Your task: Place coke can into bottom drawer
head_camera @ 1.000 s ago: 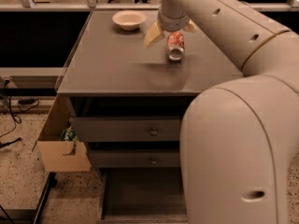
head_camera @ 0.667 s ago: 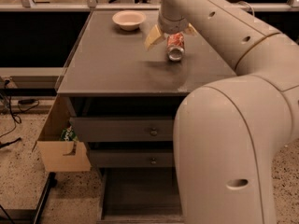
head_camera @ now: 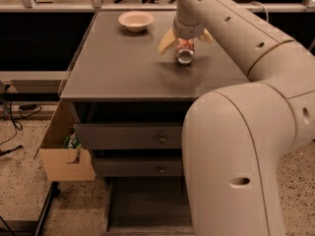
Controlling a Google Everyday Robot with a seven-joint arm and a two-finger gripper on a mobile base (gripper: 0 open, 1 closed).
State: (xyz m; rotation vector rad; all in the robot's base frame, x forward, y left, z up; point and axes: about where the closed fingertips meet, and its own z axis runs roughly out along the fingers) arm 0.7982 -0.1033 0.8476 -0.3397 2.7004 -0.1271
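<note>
The coke can (head_camera: pixel 185 53) is red-orange with a silver end facing me. It rests on the grey cabinet top (head_camera: pixel 123 68), right of centre. My gripper (head_camera: pixel 185 40) hangs straight over the can, open, with one yellowish finger (head_camera: pixel 166 42) left of it and the other on its right. The fingers stand wider than the can and do not clamp it. The bottom drawer (head_camera: pixel 147 205) is pulled out at the foot of the cabinet, showing a dark flat floor with nothing visible in it.
A cream bowl (head_camera: pixel 136 21) sits at the back of the top. Two closed upper drawers (head_camera: pixel 128 136) with small knobs are above the open one. A cardboard box (head_camera: pixel 66 163) holding a green packet hangs at the cabinet's left. My arm's bulky link (head_camera: pixel 236 156) fills the right foreground.
The big near link of my arm has swung a little left in view. The gripper has come lower and a little sideways over the can, and the can stays at the same spot on the top.
</note>
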